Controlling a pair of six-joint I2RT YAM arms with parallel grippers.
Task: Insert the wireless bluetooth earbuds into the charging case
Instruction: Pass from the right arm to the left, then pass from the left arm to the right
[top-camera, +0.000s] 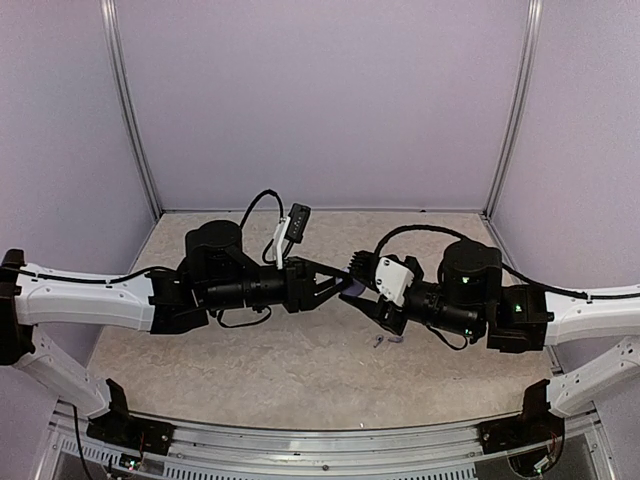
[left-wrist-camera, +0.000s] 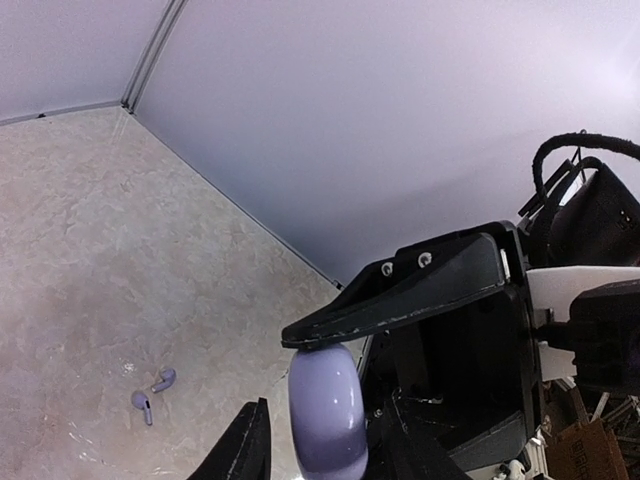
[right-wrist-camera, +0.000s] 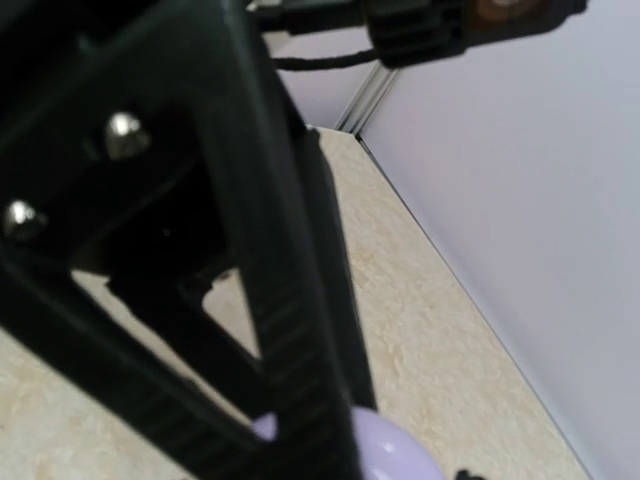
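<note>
Lit brightly, softly and evenly from overhead. Threw only faint, diffuse shadows onto the tabletop (top-camera: 300, 360). Blurred heavily across the near black framework (right-wrist-camera: 180, 300) in the right wrist view. Washed toward white on the wall (left-wrist-camera: 450, 100) in the left wrist view.

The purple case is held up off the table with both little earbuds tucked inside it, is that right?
Not quite. The purple case is held up off the table, but the earbuds are not inside it. Both lie loose on the table, side by side and well apart from the case. The left wrist view shows them there.
</note>
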